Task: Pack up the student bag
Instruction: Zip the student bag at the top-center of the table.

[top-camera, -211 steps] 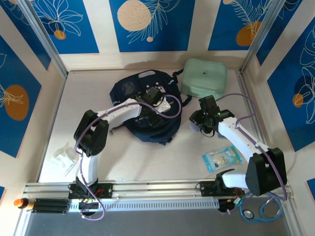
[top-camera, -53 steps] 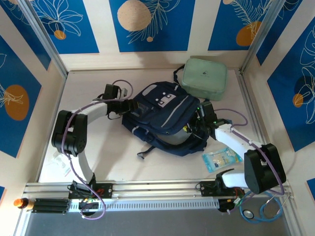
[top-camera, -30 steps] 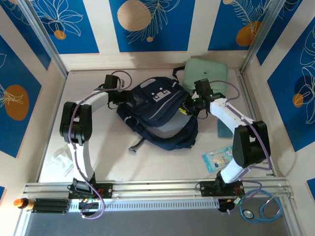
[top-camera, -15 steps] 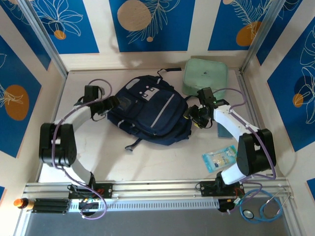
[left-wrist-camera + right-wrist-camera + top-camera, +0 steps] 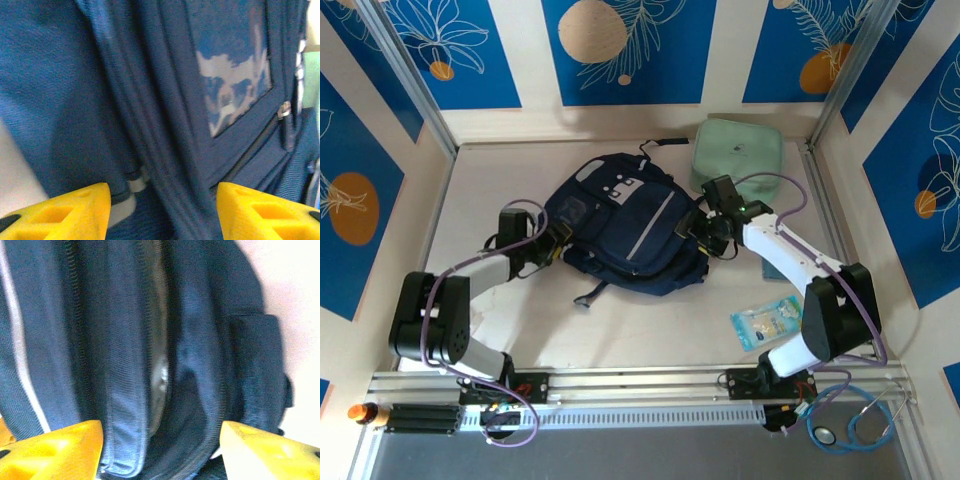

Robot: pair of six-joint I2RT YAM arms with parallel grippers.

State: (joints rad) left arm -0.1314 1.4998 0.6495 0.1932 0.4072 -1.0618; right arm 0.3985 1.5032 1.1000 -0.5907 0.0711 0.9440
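The student bag is a dark navy backpack with a pale stripe and white patches. It lies flat in the middle of the table. My left gripper is at the bag's lower left edge. In the left wrist view my left gripper stands open, with a fold of the bag between its yellow fingertips. My right gripper is against the bag's right side. In the right wrist view my right gripper is open too, straddling the zip seam of the bag, where a pale lining shows through the gap.
A mint-green zip case sits at the back right, just behind the right arm. A clear packet with blue print lies near the front right. A dark teal flat thing lies partly under the right forearm. Walls close in the table on three sides.
The bag, lifted and shifted a second ago, now lies flat. My left gripper moved left from the middle of the bag to its left edge. My right gripper let go and moved slightly back-left.
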